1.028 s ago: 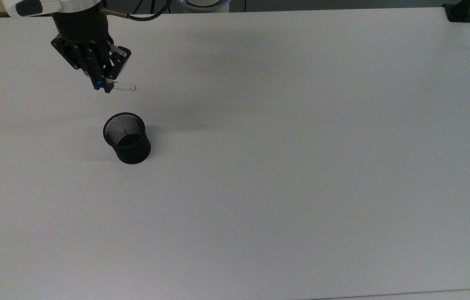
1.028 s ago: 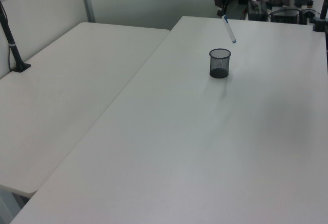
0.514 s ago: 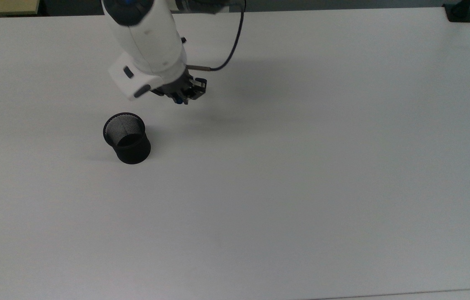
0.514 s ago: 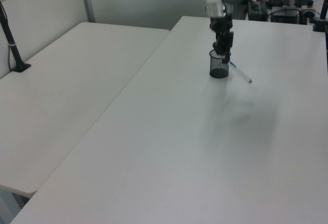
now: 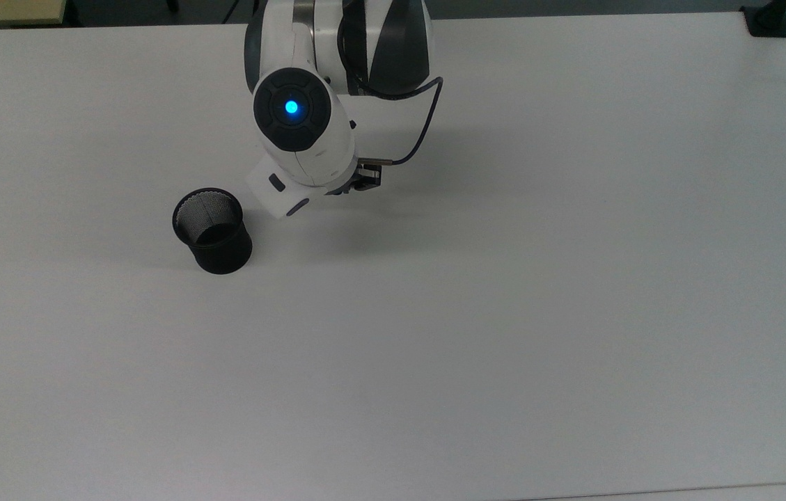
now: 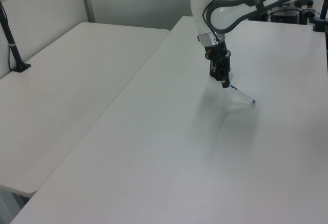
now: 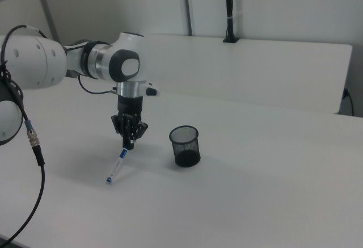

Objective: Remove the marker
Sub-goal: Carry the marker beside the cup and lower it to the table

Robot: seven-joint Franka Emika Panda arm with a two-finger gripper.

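Observation:
The marker (image 7: 117,165), a white barrel with blue ends, hangs tilted from my gripper (image 7: 130,142), which is shut on its upper end. Its lower end is at or just above the table, to the right view's left of the black mesh cup (image 7: 185,146). In the left view the gripper (image 6: 225,83) points down and the marker (image 6: 242,95) slants from it toward the left view's right. In the top view the cup (image 5: 212,229) stands upright with nothing inside, and my arm (image 5: 302,139) covers the gripper and the marker.
The white table (image 5: 504,313) stretches wide toward the top view's right and near side. A second white table (image 6: 61,96) adjoins it at the left view's left. A black clamp (image 5: 768,21) sits on the table's far right corner in the top view.
The gripper carried the marker from the top view's far left toward the right, past the cup, and came down lower. The arm now covers it in the top view.

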